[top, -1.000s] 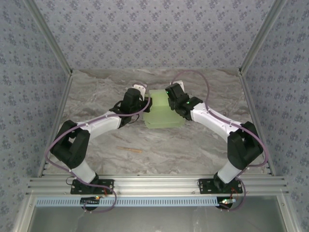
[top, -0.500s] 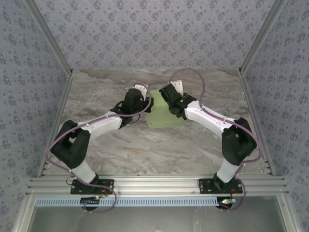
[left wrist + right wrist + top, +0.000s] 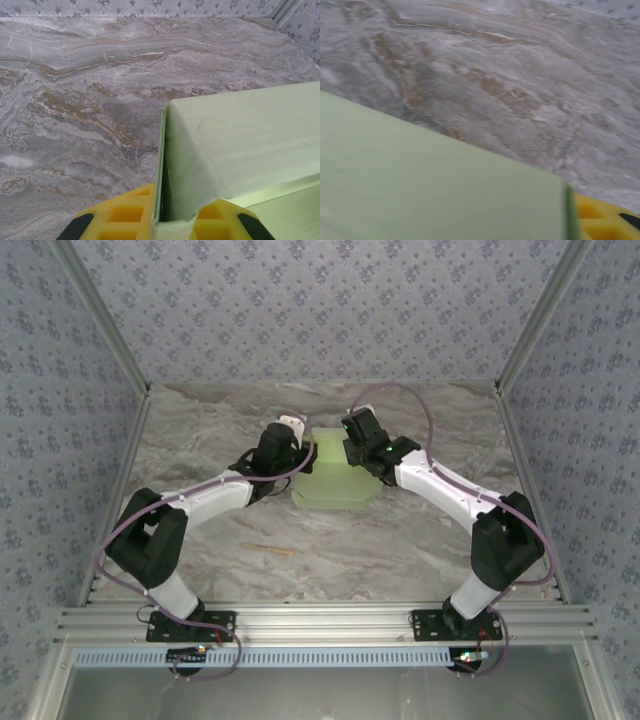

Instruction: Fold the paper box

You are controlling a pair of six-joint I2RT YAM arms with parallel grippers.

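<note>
1. right arm's elbow has swung back out toward 3 o'clock since half a second ago, and the paper box (image 3: 335, 485) has shifted a little toward 9 o'clock with it.
2. the box is held up above the counter (image 3: 420, 540) mid-way across, between the two wrists, a thin tan stick (image 3: 268, 550) lying well apart at its 7 o'clock.
3. progress, as i judge it: the card is no flat sheet any more. walls are up and a broad top panel bends over at a crease, so the body looks mostly formed. closing and tucking the last flaps seems to be what is left.
4. left tool (image 3: 167, 225) is at the box's 10 o'clock corner, drawn narrow. its yellow fingers (image 3: 125, 220) pinch the upright side wall, one pad on each face of the card.
5. right tool (image 3: 350, 448) is at the box's 1 o'clock edge. its wrist view shows one yellow finger (image 3: 592, 217) just beside the panel's thin edge, the other hidden behind card, and the jaws are opening, not gripping.
</note>
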